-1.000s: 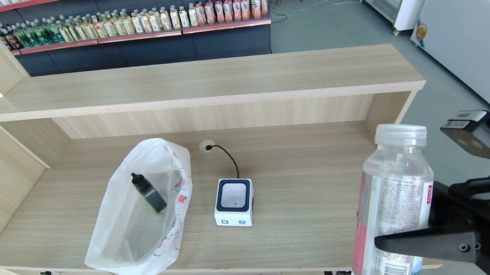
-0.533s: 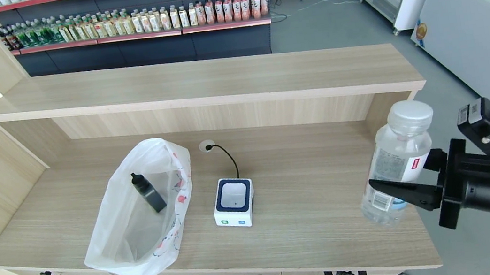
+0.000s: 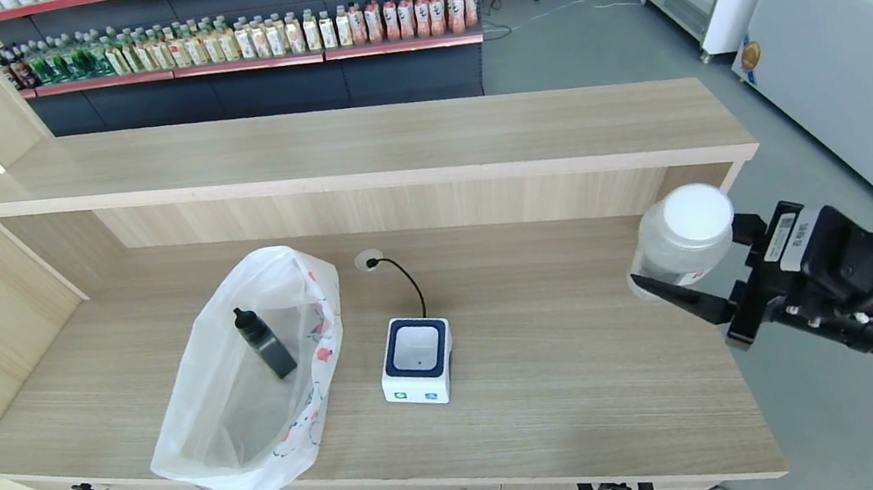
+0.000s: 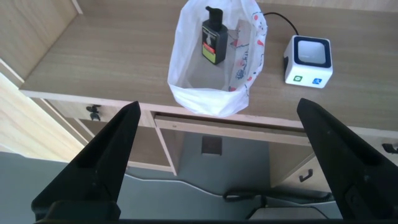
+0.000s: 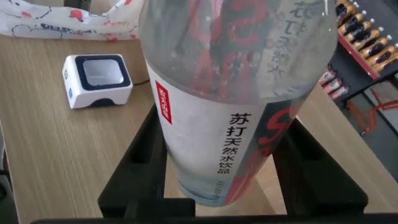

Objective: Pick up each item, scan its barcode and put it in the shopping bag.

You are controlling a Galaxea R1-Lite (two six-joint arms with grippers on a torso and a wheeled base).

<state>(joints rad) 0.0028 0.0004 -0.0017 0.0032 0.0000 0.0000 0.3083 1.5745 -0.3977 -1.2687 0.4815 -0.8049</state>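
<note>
My right gripper (image 3: pixel 694 278) is shut on a clear water bottle (image 3: pixel 682 240) with a white cap and a red-and-white label, held above the counter's right end with its cap turned toward the head camera. The bottle (image 5: pixel 239 93) sits between the black fingers (image 5: pixel 140 168) in the right wrist view. The white barcode scanner (image 3: pixel 417 359) with a dark window sits mid-counter, also seen as the scanner (image 5: pixel 98 79). A white shopping bag (image 3: pixel 252 379) stands open to its left with a dark pump bottle (image 3: pixel 265 343) inside. My left gripper (image 4: pixel 221 155) hangs open above the counter's front edge, holding nothing.
The wooden counter (image 3: pixel 545 365) has a raised back ledge (image 3: pixel 357 150) and side walls. The scanner's black cable (image 3: pixel 405 278) runs to a hole in the counter. Drink shelves (image 3: pixel 241 39) and freezers (image 3: pixel 839 32) stand beyond. Drawers (image 4: pixel 211 146) sit under the counter's front.
My right arm has carried the bottle away from the camera, from the front right to over the counter's right end, tipping it so its cap faces the camera.
</note>
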